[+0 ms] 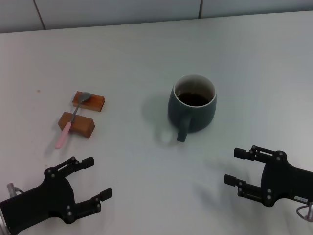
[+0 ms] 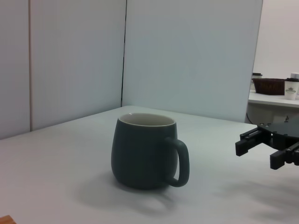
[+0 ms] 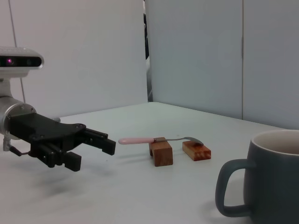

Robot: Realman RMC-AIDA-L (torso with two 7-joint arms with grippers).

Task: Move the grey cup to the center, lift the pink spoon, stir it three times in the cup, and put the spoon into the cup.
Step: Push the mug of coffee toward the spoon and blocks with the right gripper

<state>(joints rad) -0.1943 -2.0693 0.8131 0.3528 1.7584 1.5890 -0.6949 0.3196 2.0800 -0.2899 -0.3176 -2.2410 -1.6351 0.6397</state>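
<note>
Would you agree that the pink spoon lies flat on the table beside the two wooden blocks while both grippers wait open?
Not quite: the pink spoon rests propped across the two wooden blocks, as the right wrist view shows. The left gripper and right gripper do wait open.

Rounded dark grey-green ceramic cup [image 1: 194, 104], pale inner rim, dark brown liquid inside; upright on the white counter [image 1: 146, 49], right of centre, loop handle turned toward the robot. Small slim spoon with silver metal bowl and pale pink handle [image 1: 71, 120], well apart to the cup's left; laid across two brown wooden blocks [image 1: 77, 124], bowl on the farther block, pink handle end overhanging the nearer one.
</note>
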